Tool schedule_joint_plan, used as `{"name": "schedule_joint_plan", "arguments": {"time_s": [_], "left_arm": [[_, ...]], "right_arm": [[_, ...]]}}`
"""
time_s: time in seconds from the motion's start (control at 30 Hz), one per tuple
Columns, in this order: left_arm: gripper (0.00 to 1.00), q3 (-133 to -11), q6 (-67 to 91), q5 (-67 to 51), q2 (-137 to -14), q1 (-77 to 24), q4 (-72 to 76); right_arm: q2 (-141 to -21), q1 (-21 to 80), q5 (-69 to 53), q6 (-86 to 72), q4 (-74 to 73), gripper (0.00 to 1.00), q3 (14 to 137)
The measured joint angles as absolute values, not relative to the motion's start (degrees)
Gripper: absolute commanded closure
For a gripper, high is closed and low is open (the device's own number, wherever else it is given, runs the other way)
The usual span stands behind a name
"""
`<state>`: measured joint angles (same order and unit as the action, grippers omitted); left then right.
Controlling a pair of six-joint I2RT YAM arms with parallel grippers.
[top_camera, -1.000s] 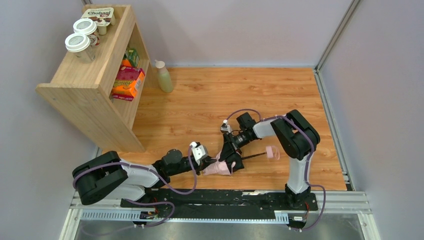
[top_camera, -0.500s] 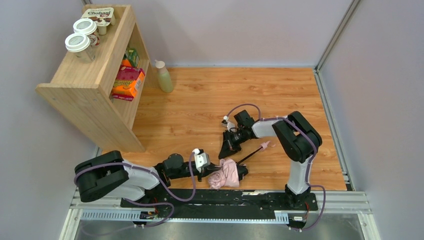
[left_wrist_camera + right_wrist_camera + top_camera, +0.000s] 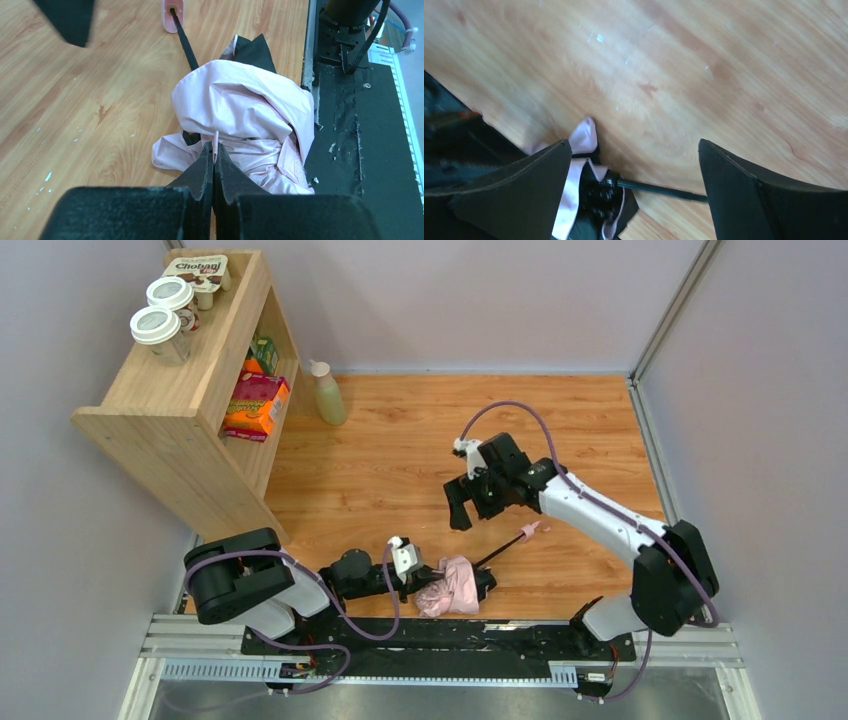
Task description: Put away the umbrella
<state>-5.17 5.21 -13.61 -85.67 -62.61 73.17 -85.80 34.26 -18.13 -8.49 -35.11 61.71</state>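
The umbrella lies on the wooden table near the front edge, its pale pink canopy [image 3: 455, 585] crumpled. Its thin black shaft [image 3: 503, 549] runs up and right to the small pink handle [image 3: 529, 531]. My left gripper [image 3: 424, 586] lies low at the canopy's left side, shut on a fold of the pink fabric [image 3: 216, 142]. In the left wrist view the canopy [image 3: 250, 105], shaft [image 3: 184, 42] and handle [image 3: 172, 15] stretch away from the fingers. My right gripper [image 3: 464, 512] hangs open above the table, apart from the umbrella, with the shaft [image 3: 664, 190] below between its fingers [image 3: 524, 185].
A wooden shelf [image 3: 190, 430] stands at the back left with lidded cups [image 3: 160, 325] on top and snack boxes [image 3: 255, 405] inside. A pale bottle [image 3: 328, 395] stands beside it. The black base rail [image 3: 430, 635] borders the near edge, right by the canopy. Walls close in behind and right.
The right gripper let go of the canopy, opened wide and rose up and back as its arm stretched out. The left gripper dragged the canopy toward the front edge and kept its hold.
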Motion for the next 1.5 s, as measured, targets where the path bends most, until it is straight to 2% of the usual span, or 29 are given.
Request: {"name": "schedule_joint_plan", "arguments": {"time_s": [0.1, 0.2, 0.3, 0.43, 0.7, 0.97, 1.07, 1.2, 1.37, 1.4, 1.5], "left_arm": [[1.0, -4.6, 5.37, -12.97, -85.67, -62.61, 73.6], [1.0, -4.4, 5.69, -12.67, -85.67, -62.61, 73.69], [1.0, -4.34, 5.91, -12.49, -85.97, -62.61, 74.15], [1.0, -4.01, 6.11, -11.9, -87.42, -62.61, 74.63], [1.0, -4.03, 6.57, -11.68, -89.95, -62.59, 75.66], [1.0, -4.05, 6.83, -12.03, -89.14, -62.59, 75.59], [1.0, -4.03, 7.16, -12.14, -88.36, -62.59, 75.57], [1.0, -3.57, 7.18, -12.21, -86.7, -62.57, 75.53], [1.0, -2.35, 6.52, -10.41, -83.61, -61.84, 74.43], [1.0, -2.07, 6.42, -9.91, -82.63, -61.56, 74.13], [1.0, -1.52, 6.68, -8.84, -80.07, -61.43, 72.23]], "right_arm": [[-79.24, 41.67, -11.14, -2.17, -35.53, 0.0, 57.45], [-68.27, 49.78, -11.33, 5.02, -32.49, 0.0, 46.76], [-57.63, 50.81, -13.13, 12.75, -33.36, 0.0, 39.68], [-51.22, 51.37, -17.34, 22.35, -35.79, 0.0, 39.05], [-56.55, 62.43, -14.76, 30.44, -34.76, 0.0, 39.05], [-69.89, 63.46, -11.99, 35.99, -33.56, 0.01, 39.16], [-74.19, 62.92, -11.7, 36.86, -29.43, 0.14, 39.16], [-79.31, 60.99, -12.69, 37.91, -24.84, 0.59, 39.13], [-83.53, 59.2, -16.69, 41.3, -26.83, 0.94, 43.0], [-84.23, 58.96, -17.69, 41.89, -27.46, 1.0, 43.75], [-86.87, 58.17, -20.84, 43.81, -29.8, 1.0, 46.44]]}}
